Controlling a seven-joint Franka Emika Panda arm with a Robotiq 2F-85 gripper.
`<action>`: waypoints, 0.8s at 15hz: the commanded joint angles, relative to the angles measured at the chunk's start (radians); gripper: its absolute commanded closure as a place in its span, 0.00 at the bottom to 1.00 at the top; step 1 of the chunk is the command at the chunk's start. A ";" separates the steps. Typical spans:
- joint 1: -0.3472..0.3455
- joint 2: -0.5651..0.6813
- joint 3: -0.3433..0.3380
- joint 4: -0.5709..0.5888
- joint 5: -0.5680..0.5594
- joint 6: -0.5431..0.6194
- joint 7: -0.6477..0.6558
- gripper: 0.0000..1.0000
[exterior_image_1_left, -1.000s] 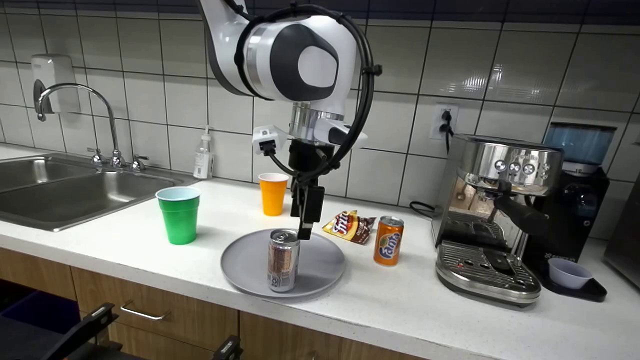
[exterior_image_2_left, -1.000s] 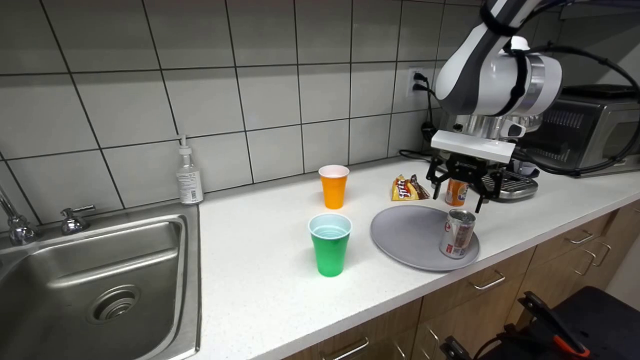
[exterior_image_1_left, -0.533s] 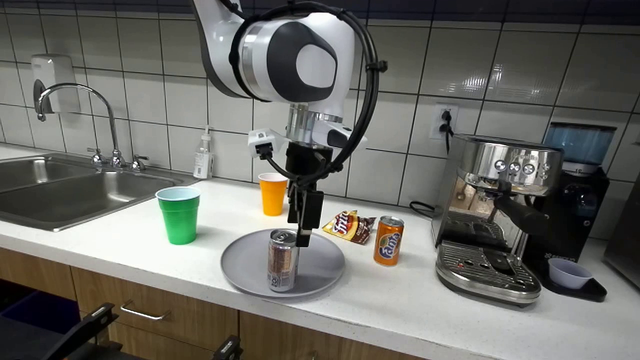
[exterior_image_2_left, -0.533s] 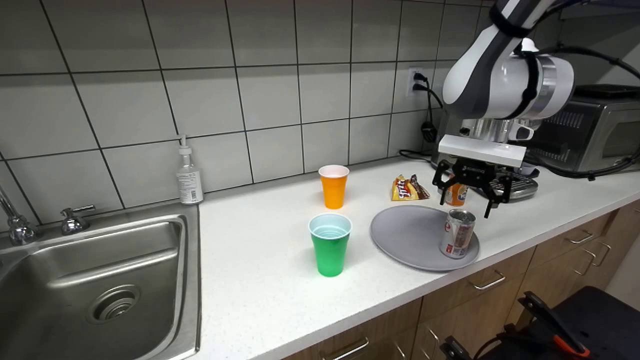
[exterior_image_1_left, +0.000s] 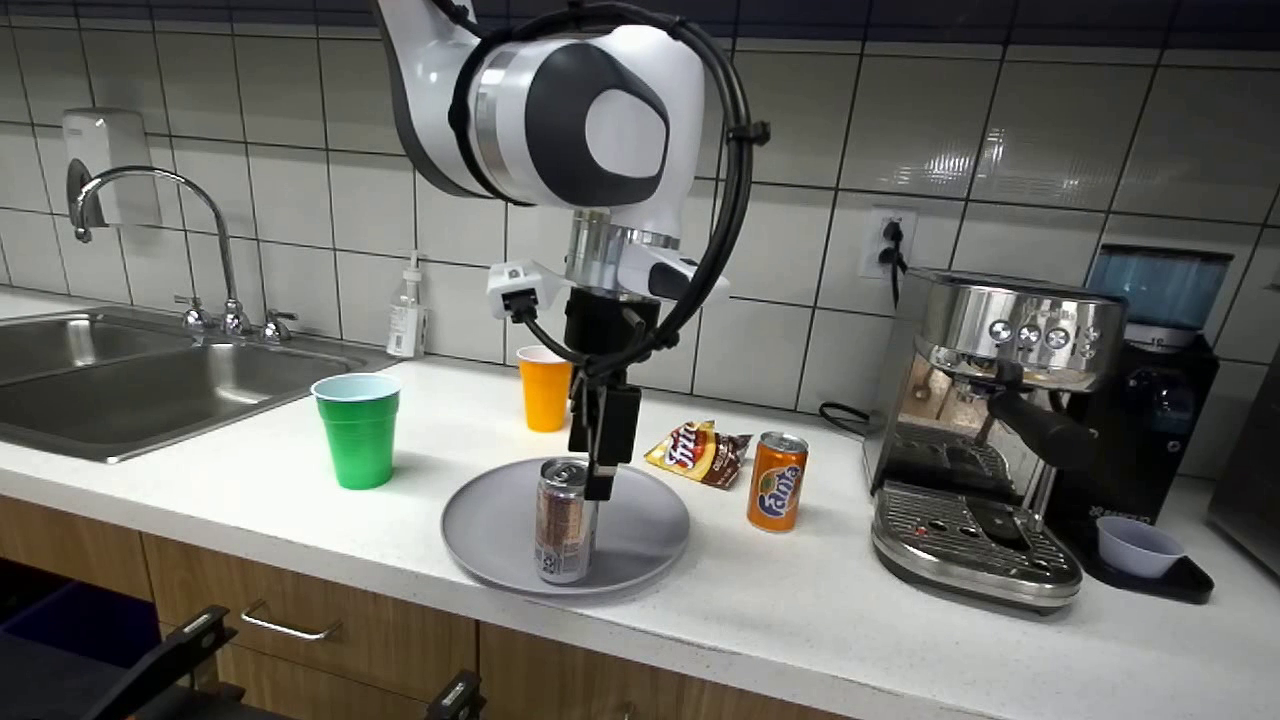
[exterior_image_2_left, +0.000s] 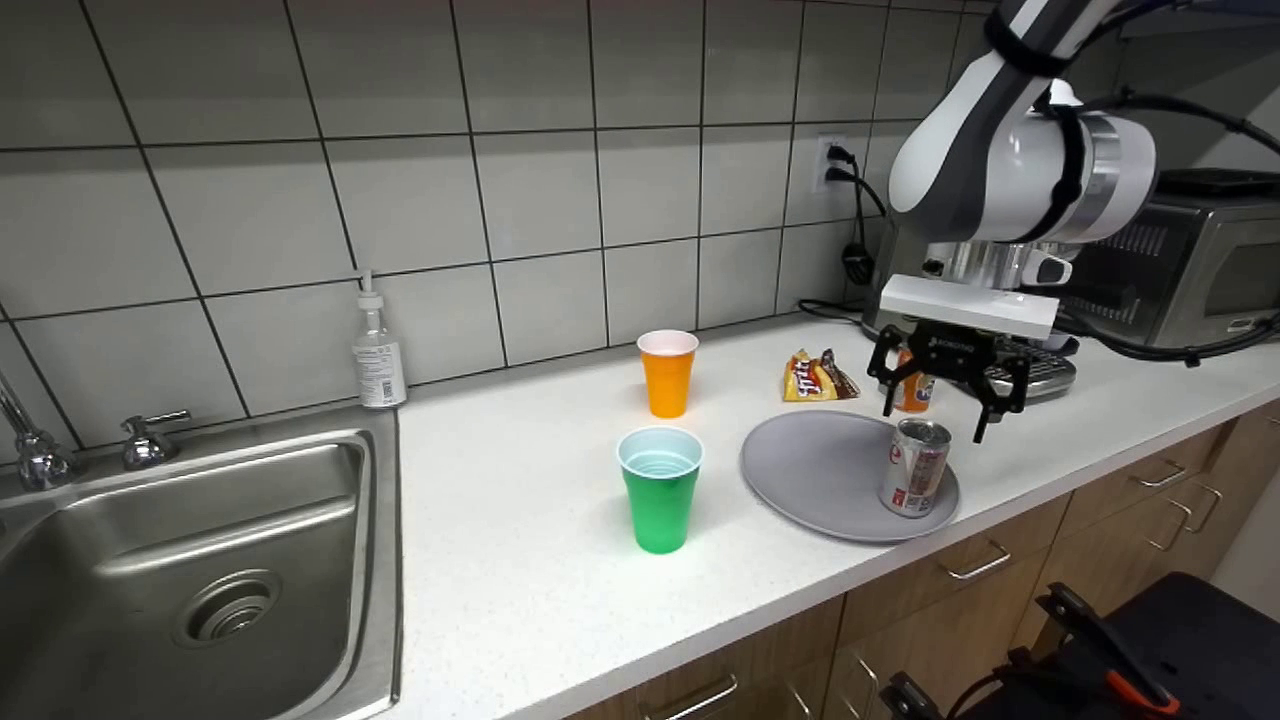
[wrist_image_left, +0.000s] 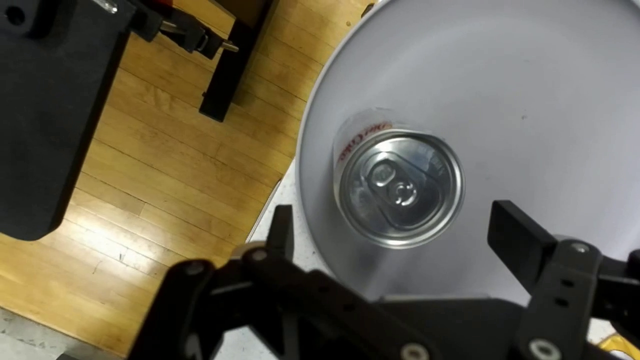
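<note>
A silver Diet Coke can (wrist_image_left: 400, 190) stands upright near the rim of a round grey plate (wrist_image_left: 530, 110). In both exterior views the can (exterior_image_1_left: 563, 535) is on the counter-edge side of the plate (exterior_image_2_left: 810, 470). My gripper (wrist_image_left: 392, 217) hangs just above and beside the can top, its fingers spread wider than the can. In the wrist view, the lid lies ahead of the gap, with bare room on either side, and no finger seems to touch it. In an exterior view, the near finger (exterior_image_1_left: 599, 485) overlaps the can's upper edge; the far finger is hidden there.
An orange Fanta can (exterior_image_1_left: 777, 482) and a Frito snack bag (exterior_image_1_left: 698, 453) sit behind the plate. A green cup (exterior_image_2_left: 661, 490) and an orange cup (exterior_image_2_left: 667, 373) stand beside it. A coffee machine (exterior_image_1_left: 990, 440), a sink (exterior_image_2_left: 200, 560) and the counter's front edge border the area.
My gripper has come down and moved a little toward the counter's front edge, closer to the Diet Coke can. The fingers have stayed wide apart; the can and plate have not moved.
</note>
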 joint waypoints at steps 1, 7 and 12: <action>-0.013 -0.028 0.018 -0.014 -0.016 -0.016 0.014 0.00; -0.009 -0.022 0.029 -0.021 -0.015 -0.009 0.017 0.00; -0.008 -0.016 0.033 -0.026 -0.011 -0.004 0.018 0.00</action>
